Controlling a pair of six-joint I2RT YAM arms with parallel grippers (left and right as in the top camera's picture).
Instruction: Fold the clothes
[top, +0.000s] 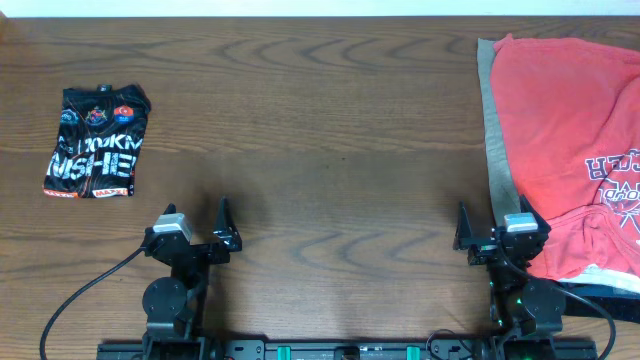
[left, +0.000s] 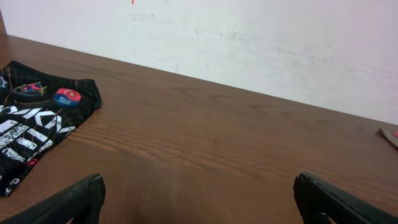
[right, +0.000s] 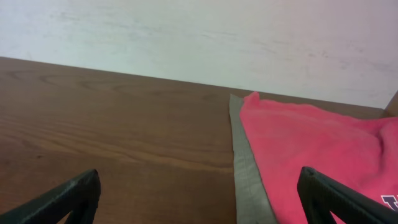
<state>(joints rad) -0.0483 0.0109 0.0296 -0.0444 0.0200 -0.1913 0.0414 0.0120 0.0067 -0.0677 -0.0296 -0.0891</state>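
Observation:
The clothes lie in a heap at the table's right: a coral-red T-shirt (top: 560, 130) with a navy-and-white chest print (top: 615, 180) spread over a khaki garment (top: 492, 120) whose edge shows along its left side. My right gripper (top: 493, 220) stands open at the heap's near left corner. In the right wrist view it (right: 199, 183) straddles the khaki edge (right: 245, 168), with the red shirt (right: 311, 143) under the right finger and nothing gripped. My left gripper (top: 192, 215) is open over bare wood, also seen wide apart and empty from its wrist camera (left: 198, 186).
A folded black printed shirt (top: 95, 142) lies at the far left, seen too in the left wrist view (left: 37, 121). A dark cloth strip (top: 590, 292) peeks out below the red shirt at the near right. A pale wall (left: 249, 37) backs the wooden table (top: 330, 150).

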